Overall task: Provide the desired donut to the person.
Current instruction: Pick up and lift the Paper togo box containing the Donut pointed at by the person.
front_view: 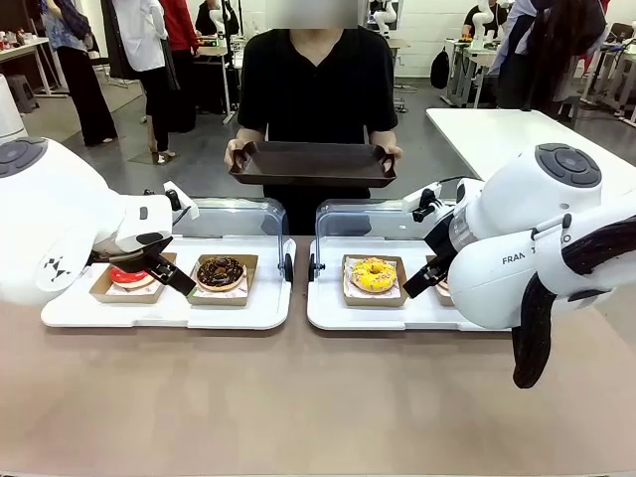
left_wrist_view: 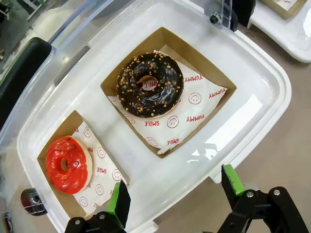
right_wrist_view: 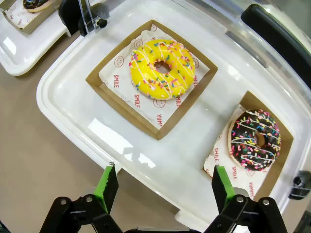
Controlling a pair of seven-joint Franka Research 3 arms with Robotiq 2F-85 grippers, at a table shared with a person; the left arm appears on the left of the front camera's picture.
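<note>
- Checking clearances first: table (front_view: pixel 298 397) is bare on the robot's side of both trays, so there is wide open room there.
- Left tray (left_wrist_view: pixel 257 73) and right tray (right_wrist_view: pixel 87 121) sit side by side with only a narrow gap between their inner edges.
- Clear lids (front_view: pixel 234 214) stand up along the far edges of both trays, walling off that side.
- Left gripper (left_wrist_view: pixel 175 187): jaws spread wide, nothing between the green pads. It hangs over the near rim of the left tray, and one pad is close to the corner of the red donut's box.
- Right gripper (right_wrist_view: pixel 164 174): jaws spread wide and holding nothing, above the near rim of the right tray. The tray edge runs between its fingers.
- Left tray holds two open cardboard boxes (left_wrist_view: pixel 194 53) with printed paper liners, close to each other.
- Red donut (left_wrist_view: pixel 65 164) is in the outer box. Chocolate donut with nut bits (left_wrist_view: pixel 149 86) is in the box nearer the tray gap.
- Right tray has the same layout. Yellow donut with sprinkles (right_wrist_view: pixel 146 73) is in the box nearer the gap, and dark donut with white stripes and sprinkles (right_wrist_view: pixel 245 145) is in the outer box.
- All four donuts lie flat in their boxes, with neither gripper touching any of them.
- Person (front_view: pixel 318 89) stands at the far side of the table behind the lids, holding a dark serving tray (front_view: pixel 313 164) level in both hands with nothing on it.
- Can't tell which donut is the wanted one.
</note>
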